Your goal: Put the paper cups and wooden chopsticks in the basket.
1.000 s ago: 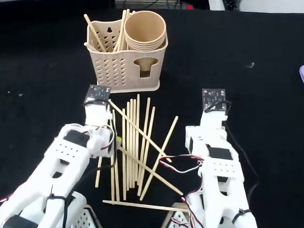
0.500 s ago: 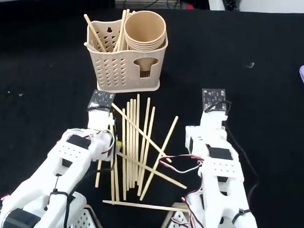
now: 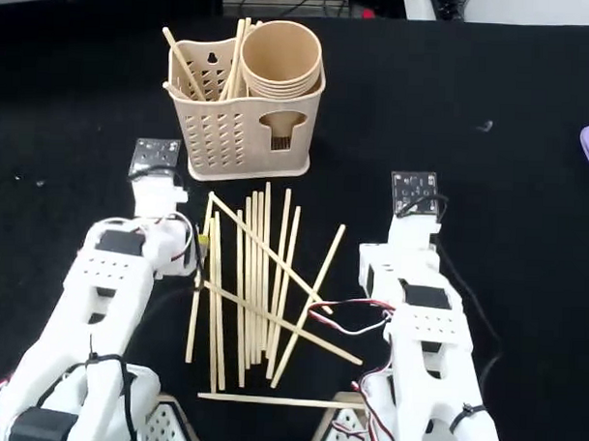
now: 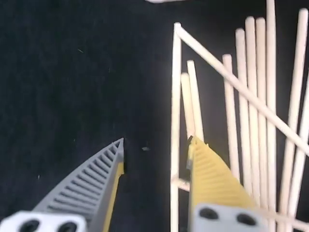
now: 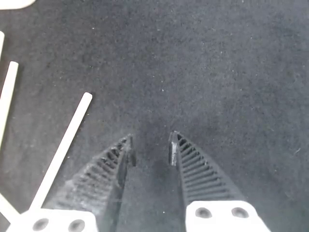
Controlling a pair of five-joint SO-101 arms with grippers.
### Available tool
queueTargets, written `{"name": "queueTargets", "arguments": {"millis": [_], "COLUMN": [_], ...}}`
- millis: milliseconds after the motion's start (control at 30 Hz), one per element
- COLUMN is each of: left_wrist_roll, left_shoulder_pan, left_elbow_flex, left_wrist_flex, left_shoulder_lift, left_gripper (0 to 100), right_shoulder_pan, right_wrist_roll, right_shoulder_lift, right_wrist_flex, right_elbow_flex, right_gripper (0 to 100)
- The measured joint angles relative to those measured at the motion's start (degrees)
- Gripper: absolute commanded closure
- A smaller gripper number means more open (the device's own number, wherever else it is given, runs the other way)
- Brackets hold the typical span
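High view: the basket (image 3: 230,136) holds stacked paper cups (image 3: 281,56) in one compartment and chopsticks (image 3: 181,60) in the other. Loose chopsticks (image 3: 257,277) lie on the surface (image 3: 489,189).
Left wrist view: left pincer (image 4: 155,146) part open, empty, one stick between its fingers.
Right wrist view: right pincer (image 5: 150,145) slightly parted, empty.

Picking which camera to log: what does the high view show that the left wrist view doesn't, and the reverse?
High view adds: the basket, holding stacked cups and a few chopsticks. Left wrist view adds: the left gripper, open, with one loose chopstick lying between its jaws. Both share: the loose pile spread on the black table.
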Motion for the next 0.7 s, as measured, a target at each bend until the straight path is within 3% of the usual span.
{"name": "queueTargets", "arguments": {"millis": [133,367,433,500,700], "left_wrist_roll": [-7.12,-32.18,-37.98,-39.12,-32.18], "left_shoulder_pan": [3.60,14.51,17.93,20.66,31.91], "left_elbow_flex": [-7.03,-10.55,-9.49,-7.03,3.16], "left_wrist_flex": [14.68,37.19,38.24,37.01,25.14], "left_shoulder_lift": [0.00,0.00,0.00,0.00,0.00], "left_gripper": [78,79,79,79,79], "right_shoulder_pan": [0.00,0.00,0.00,0.00,0.00], "right_wrist_roll": [0.00,0.00,0.00,0.00,0.00], "right_shoulder_lift": [0.00,0.00,0.00,0.00,0.00], "right_wrist_flex": [0.00,0.00,0.00,0.00,0.00], "right_elbow_flex": [0.00,0.00,0.00,0.00,0.00], "right_gripper": [87.1,87.1,87.1,87.1,87.1]}}
